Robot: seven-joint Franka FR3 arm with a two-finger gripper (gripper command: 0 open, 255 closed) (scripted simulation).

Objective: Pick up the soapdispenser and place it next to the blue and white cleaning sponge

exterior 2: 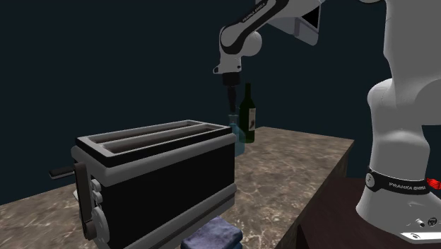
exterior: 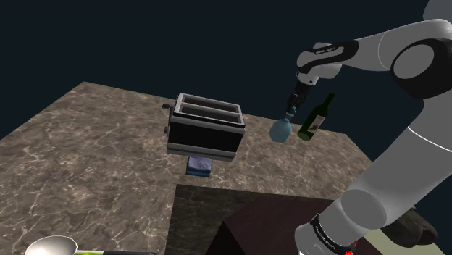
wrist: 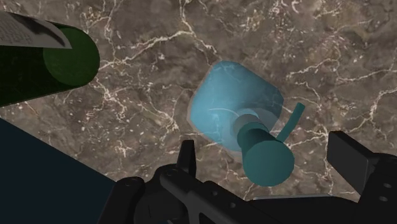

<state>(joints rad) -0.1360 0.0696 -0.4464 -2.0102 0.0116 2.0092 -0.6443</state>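
A translucent blue soap dispenser [exterior: 281, 130] with a teal pump stands on the marble counter [exterior: 94, 138], beside a green wine bottle [exterior: 315, 119]. My gripper [exterior: 293, 109] hangs straight above it, pointing down. In the wrist view the pump head [wrist: 265, 162] lies between the fingers [wrist: 186, 156], which stand wide apart and do not touch it; the gripper [wrist: 262, 143] is open. The blue and white sponge [exterior: 198, 166] lies in front of the toaster [exterior: 206, 127], towards the counter's near edge. In the second exterior view the gripper [exterior 2: 231, 95] sits over the dispenser [exterior 2: 237, 136], which is partly hidden behind the toaster [exterior 2: 155, 177].
The wine bottle [wrist: 44, 63] stands close beside the dispenser. The sponge [exterior 2: 212, 235] lies at the toaster's foot. A shiny bowl [exterior: 51, 246] sits at the shoulder view's lower left. The counter drops off near the stand [exterior: 268, 232].
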